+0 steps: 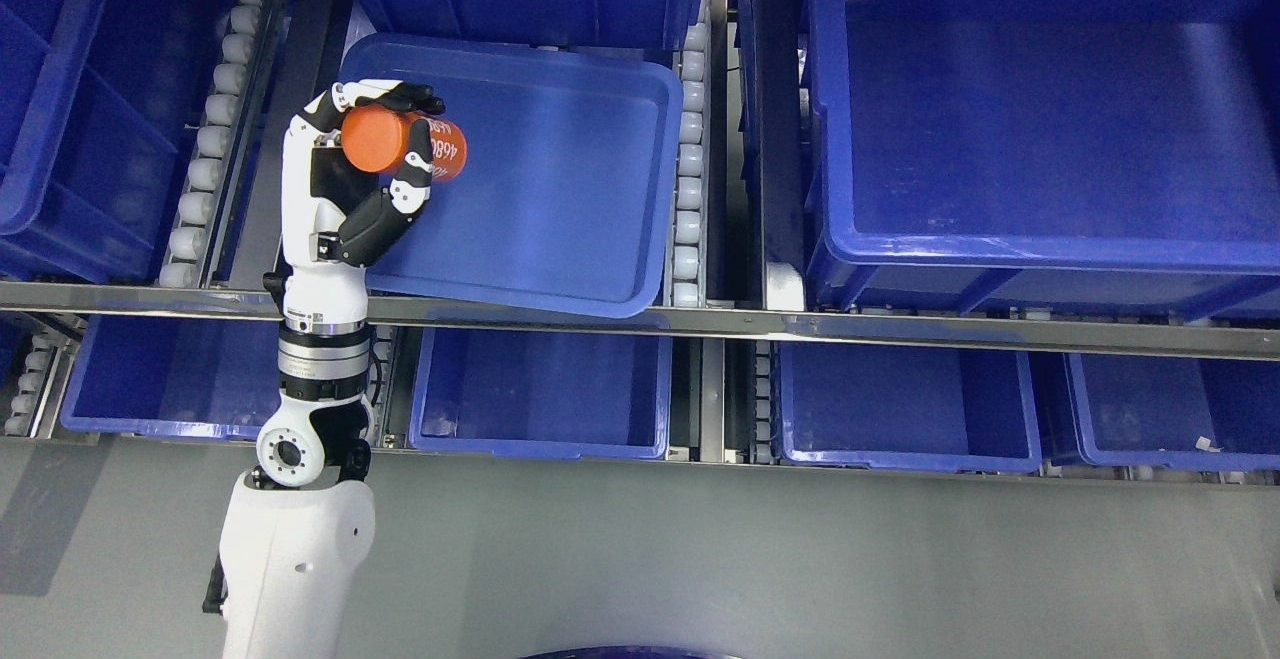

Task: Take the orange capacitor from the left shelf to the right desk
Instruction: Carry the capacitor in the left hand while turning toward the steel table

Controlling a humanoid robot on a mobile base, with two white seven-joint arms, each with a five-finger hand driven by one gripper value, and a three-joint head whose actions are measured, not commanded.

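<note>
Orange capacitor (400, 143) lying sideways, white print on its side only partly legible, clasped in the curled fingers (413, 167) of the left hand (355, 174), held over the left edge of a shallow blue tray (560, 179), on the roller shelf (690, 199), deeper blue bins (1040, 139) alongside.

Arm's mostly glossy white plastic, with a chunky rounded forearm shell at the bottom. Above that there's a white ball-ish joint with a round hole in its side, then a ribbed silver-and-black metal wrist collar. The left robot hand (372, 167) has a white back with a black panel set in, plus black-and-white segmented fingers (412, 177) with dark tips.
</note>
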